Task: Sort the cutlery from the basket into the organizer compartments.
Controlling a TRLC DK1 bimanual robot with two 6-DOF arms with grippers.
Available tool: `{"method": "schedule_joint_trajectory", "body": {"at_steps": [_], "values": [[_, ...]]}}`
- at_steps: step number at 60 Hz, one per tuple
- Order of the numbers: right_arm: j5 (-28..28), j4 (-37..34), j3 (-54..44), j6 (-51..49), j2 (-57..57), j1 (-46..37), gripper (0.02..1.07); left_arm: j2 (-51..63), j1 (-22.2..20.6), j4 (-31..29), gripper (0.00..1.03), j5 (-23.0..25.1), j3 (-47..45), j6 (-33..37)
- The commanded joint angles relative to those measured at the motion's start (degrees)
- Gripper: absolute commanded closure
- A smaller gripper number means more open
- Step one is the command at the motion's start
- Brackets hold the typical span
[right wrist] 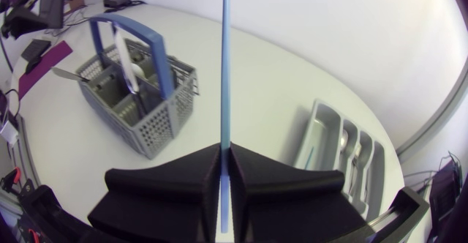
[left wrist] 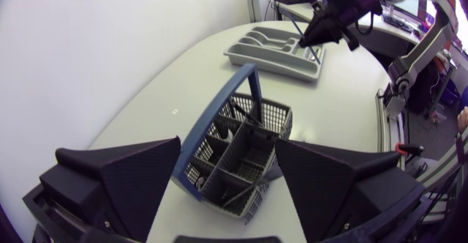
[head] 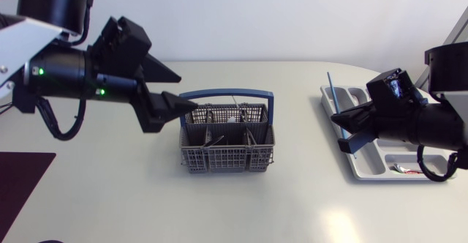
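On the white surface (head: 241,214) there are two arms, one basket and one organizer. The left arm (head: 66,71) comes in from its side. The left gripper (head: 188,91) has its fingers spread wide and holds nothing. It sits just beside the near end of the basket's one blue handle (head: 227,93). In the left wrist view the basket (left wrist: 234,162) shows in the gap between the fingers and ahead of them.

The right arm (head: 431,126) reaches over the organizer (head: 369,162), which sits well apart from the basket. The right gripper (head: 335,117) is pressed together on one long, thin blue stick (head: 330,89). The stick slants over the organizer's basket-side edge. I cannot tell whether its lower end touches the tray.

The grey mesh basket (head: 227,151) stands upright in the middle of the surface and is split into several compartments. In the right wrist view one pale spoon (right wrist: 131,64) stands in it, and one flat grey piece (right wrist: 66,73) pokes out over its far rim. The full count of cutlery inside cannot be told.

The organizer holds at least two pale pieces (right wrist: 342,137) in neighbouring compartments.
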Motion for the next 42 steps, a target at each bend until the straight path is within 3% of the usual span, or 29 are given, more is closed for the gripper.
{"method": "schedule_joint_trajectory", "body": {"at_steps": [1,10,21,37,42], "values": [[1.17,1.60,1.23,-0.16,6.29,-4.63,1.01,-4.45,-1.85,1.92,0.13,-3.58,-5.83,4.42],[5.83,4.59,5.72,3.18,17.72,-9.91,1.01,-7.79,-3.26,3.77,0.14,-7.36,-11.02,5.65],[10.66,4.85,11.78,6.34,29.76,-14.13,1.01,-9.46,-8.97,9.57,0.15,-16.15,-17.52,6.00],[14.79,4.50,19.34,8.63,44.35,-15.44,1.01,-7.61,-13.02,16.95,0.18,-20.98,-22.36,4.42],[15.41,4.41,20.39,9.33,46.81,-15.71,0.91,-6.64,-15.04,19.24,0.19,-23.62,-23.32,4.33]]}}
